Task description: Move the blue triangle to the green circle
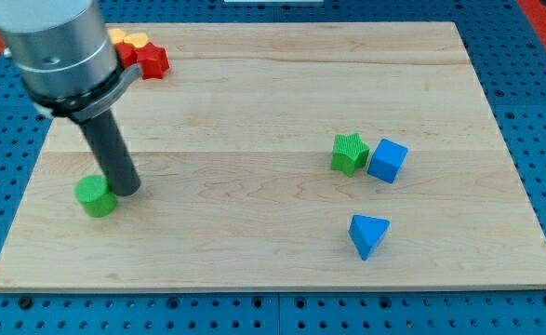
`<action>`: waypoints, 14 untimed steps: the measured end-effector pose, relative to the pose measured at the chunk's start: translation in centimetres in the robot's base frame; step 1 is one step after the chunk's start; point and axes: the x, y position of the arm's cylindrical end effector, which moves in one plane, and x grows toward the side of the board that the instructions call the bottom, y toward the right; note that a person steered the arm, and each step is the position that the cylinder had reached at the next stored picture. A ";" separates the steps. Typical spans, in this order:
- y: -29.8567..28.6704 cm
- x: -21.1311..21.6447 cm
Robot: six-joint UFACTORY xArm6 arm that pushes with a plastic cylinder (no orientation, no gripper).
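The blue triangle [368, 234] lies on the wooden board at the view's lower right. The green circle [95, 195] sits near the board's left edge, at the view's lower left. My tip [128, 189] rests on the board right next to the green circle, at its right side, and appears to touch it. The blue triangle is far to the right of my tip.
A green star [349, 153] and a blue cube [387, 160] sit side by side above the blue triangle. A red block [152, 60], a yellow block [137, 41] and an orange block [118, 35] cluster at the view's top left, partly behind the arm [59, 46].
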 end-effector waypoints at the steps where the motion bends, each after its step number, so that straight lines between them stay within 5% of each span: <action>1: -3.0 0.2; 3: 5.8 -1.6; 6: 27.2 -2.6; 7: 31.5 0.6; 10: 27.3 8.4; 14: 26.4 -1.0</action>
